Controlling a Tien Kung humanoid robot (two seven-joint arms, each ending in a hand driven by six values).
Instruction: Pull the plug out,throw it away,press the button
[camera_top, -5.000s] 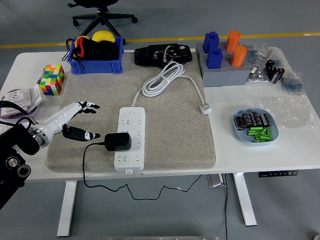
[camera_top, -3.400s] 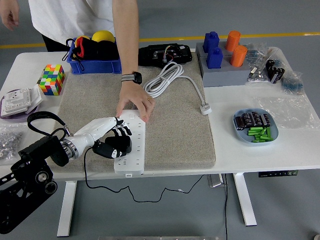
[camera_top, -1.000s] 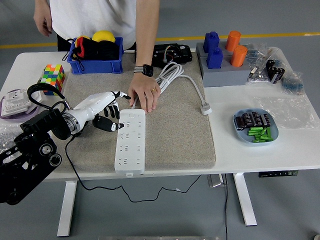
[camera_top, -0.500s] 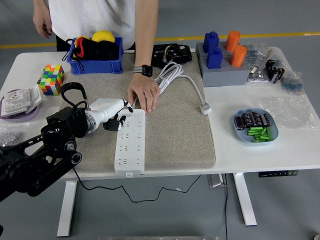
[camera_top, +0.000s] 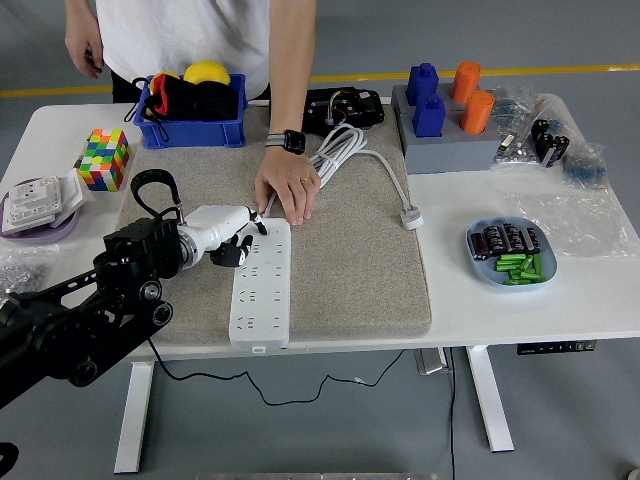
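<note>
The white power strip (camera_top: 261, 287) lies lengthwise on the grey mat (camera_top: 350, 260), with no plug in its sockets. My left hand (camera_top: 240, 238) reaches in from the left, its dark fingers (camera_top: 255, 222) nearly closed at the strip's far left corner and holding nothing. The black plug is not in view; only its thin black cable (camera_top: 262, 400) hangs below the table's front edge. A person's hand (camera_top: 287, 190) presses down on the strip's far end, where its white cord (camera_top: 335, 150) leaves. The right arm is out of view.
A blue bin (camera_top: 190, 100) and a black device (camera_top: 345, 105) stand at the back. A colour cube (camera_top: 104, 158) and a purple dish (camera_top: 35, 205) sit at left. A grey block holder (camera_top: 450, 140) and a blue plate of batteries (camera_top: 512, 255) are at right.
My left hand has shifted slightly right and down, so its fingertips now rest on the strip's far left corner. The person's hand stays on the strip's far end.
</note>
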